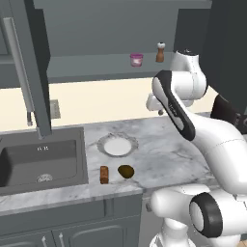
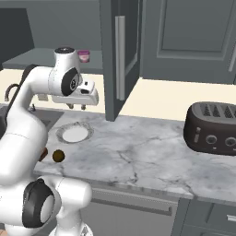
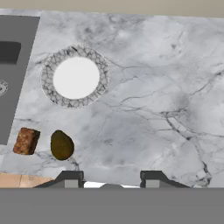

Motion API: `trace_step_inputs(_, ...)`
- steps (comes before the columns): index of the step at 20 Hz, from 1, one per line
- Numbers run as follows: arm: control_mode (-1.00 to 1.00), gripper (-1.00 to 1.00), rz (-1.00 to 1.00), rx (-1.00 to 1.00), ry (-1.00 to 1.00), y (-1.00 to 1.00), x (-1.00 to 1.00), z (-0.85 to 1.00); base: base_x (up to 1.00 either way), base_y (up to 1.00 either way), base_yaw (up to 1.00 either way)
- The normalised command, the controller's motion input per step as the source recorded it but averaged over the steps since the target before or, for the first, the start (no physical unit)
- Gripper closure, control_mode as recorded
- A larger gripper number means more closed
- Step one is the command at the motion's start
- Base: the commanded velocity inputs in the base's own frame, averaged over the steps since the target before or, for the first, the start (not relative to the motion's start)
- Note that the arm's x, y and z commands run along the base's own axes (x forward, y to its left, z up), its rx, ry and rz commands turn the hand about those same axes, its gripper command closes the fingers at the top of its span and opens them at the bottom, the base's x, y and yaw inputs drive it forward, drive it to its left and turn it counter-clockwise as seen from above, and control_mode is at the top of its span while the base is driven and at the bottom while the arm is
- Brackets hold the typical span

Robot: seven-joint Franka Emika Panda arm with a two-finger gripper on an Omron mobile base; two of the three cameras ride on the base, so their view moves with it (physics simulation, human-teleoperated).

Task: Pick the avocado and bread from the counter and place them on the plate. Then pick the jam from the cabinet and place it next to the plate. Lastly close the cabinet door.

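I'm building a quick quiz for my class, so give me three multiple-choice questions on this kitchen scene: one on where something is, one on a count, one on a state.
1. Where is the jam?
A. on the plate
B. on the cabinet shelf
C. in the sink

2. How many food items lie on the counter in front of the plate?
A. none
B. two
C. four

3. What state is the cabinet door in?
A. open
B. closed
C. removed

Answers:
1. B, the pink jar stands on the shelf beside the pepper mill.
2. B, the bread and the avocado lie side by side there, off the plate.
3. A, the door swings out over the counter, leaving the shelf exposed.
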Motion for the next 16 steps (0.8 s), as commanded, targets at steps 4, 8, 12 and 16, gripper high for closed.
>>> trace_step_inputs(4, -1.00, -1.00, 0.00, 0.00, 0.00, 0.00, -0.17, -0.02, 0.00, 0.00, 0.00)
trace_step_inputs(8, -1.00, -1.00, 0.05, -0.03, 0.00, 0.24, -0.41, -0.09, 0.00, 0.00, 0.00)
trace_step_inputs(12, -1.00, -1.00, 0.13, -0.05, 0.00, 0.40, -0.51, -0.10, 0.00, 0.00, 0.00)
trace_step_inputs(16, -1.00, -1.00, 0.18, -0.06, 0.00, 0.39, -0.52, -0.11, 0.00, 0.00, 0.00)
